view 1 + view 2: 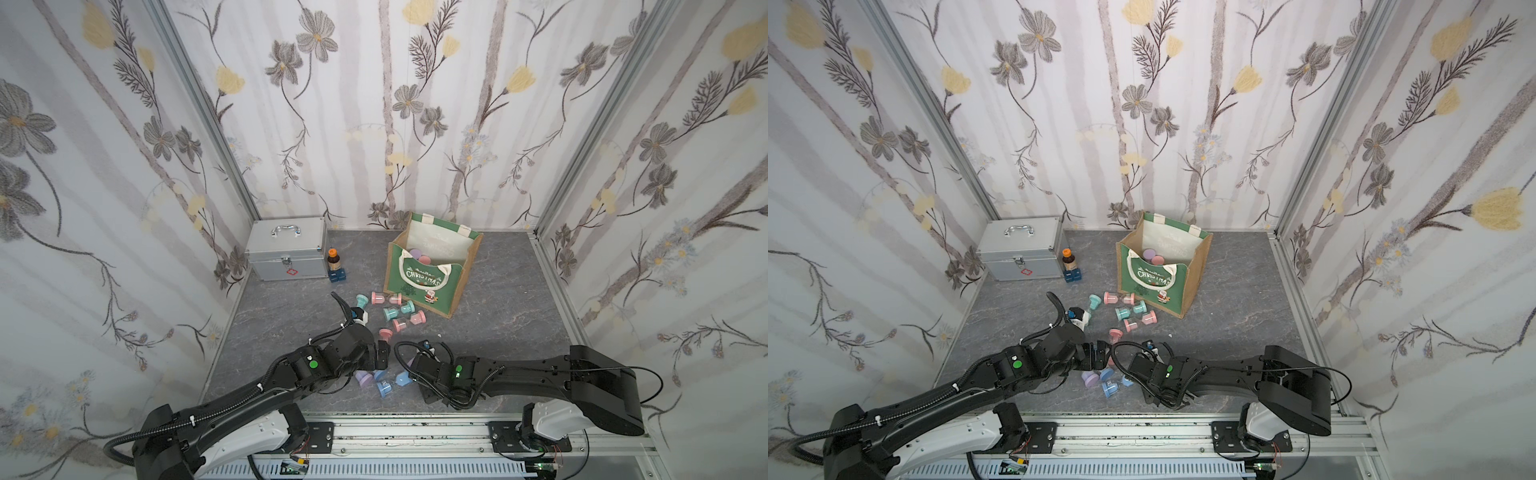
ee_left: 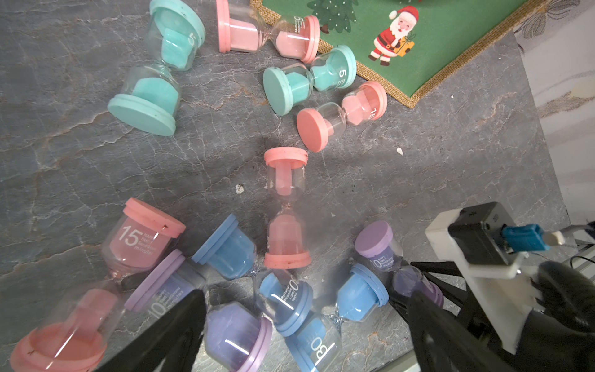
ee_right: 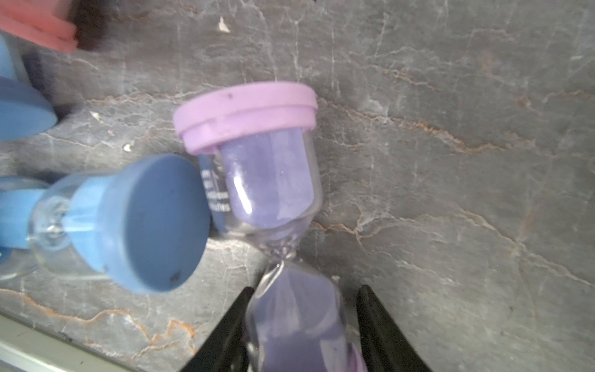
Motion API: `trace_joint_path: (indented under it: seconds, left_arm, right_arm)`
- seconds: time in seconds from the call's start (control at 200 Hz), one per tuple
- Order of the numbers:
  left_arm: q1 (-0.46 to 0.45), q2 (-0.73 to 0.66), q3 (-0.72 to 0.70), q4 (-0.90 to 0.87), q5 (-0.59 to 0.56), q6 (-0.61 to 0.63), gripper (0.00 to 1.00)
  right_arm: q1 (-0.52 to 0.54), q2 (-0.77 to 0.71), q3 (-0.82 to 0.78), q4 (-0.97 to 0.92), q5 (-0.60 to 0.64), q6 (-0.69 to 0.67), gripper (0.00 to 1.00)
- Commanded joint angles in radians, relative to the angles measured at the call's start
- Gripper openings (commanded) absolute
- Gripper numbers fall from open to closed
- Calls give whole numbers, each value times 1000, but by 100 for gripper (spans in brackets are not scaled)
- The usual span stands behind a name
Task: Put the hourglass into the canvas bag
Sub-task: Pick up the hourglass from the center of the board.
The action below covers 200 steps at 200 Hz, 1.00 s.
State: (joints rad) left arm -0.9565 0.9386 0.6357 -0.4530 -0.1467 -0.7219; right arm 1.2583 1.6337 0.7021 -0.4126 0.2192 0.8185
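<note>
The canvas bag [image 1: 428,282] [image 1: 1154,282] stands open at the back of the grey table, with purple and pink caps showing inside it. Several hourglasses lie on their sides in front of it. In the right wrist view, my right gripper [image 3: 306,288] straddles the lower bulb of a purple hourglass [image 3: 267,180] that lies on the table. One finger touches the glass and a narrow gap shows at the other. My left gripper [image 2: 306,294] hangs wide open just above blue and purple hourglasses [image 2: 289,299] and holds nothing.
Pink and teal hourglasses [image 1: 392,311] lie scattered between the grippers and the bag. A silver metal case [image 1: 286,249] stands at the back left. Beside it are a brown bottle [image 1: 331,259] and a blue box [image 1: 336,275]. The two wrists nearly meet near the front edge.
</note>
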Motion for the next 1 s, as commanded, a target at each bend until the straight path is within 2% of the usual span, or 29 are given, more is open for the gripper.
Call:
trace_joint_path:
  seconds: [0.0, 0.22, 0.704, 0.994]
  left_arm:
    - [-1, 1, 10, 25, -19, -14, 100]
    - [-1, 1, 27, 15, -23, -13, 100]
    - [-1, 0, 106, -25, -40, 23, 100]
    - [5, 19, 217, -82, -94, 94, 100]
  right_arm:
    - [1, -9, 0, 9, -19, 16, 45]
    - [-9, -30, 3, 9, -14, 22, 32]
    - [-98, -237, 36, -23, -1, -4, 24]
    - [-211, -317, 260, -102, 66, -146, 22]
